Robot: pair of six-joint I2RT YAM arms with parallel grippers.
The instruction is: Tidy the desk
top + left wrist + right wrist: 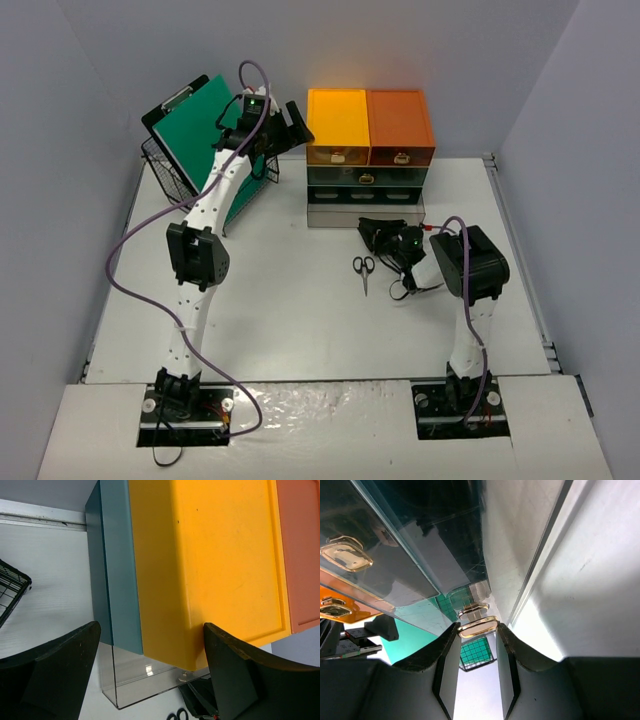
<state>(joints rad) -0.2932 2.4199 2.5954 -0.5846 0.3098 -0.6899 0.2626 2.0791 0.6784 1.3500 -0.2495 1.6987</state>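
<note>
On the white desk (290, 330) — boxed in by pale grey-blue walls (420, 50) on three sides — I see my right gripper (378, 232) clamped on the gold handle (478, 627) of the clear drawer (335, 215). My left gripper (151, 625) hangs open by the yellow box (215, 565). Scissors (364, 266) lie near the right gripper.

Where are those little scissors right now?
In the overhead view the scissors lie flat on the white desk, right of centre, just in front of the stacked drawers and beside the right gripper.
</note>
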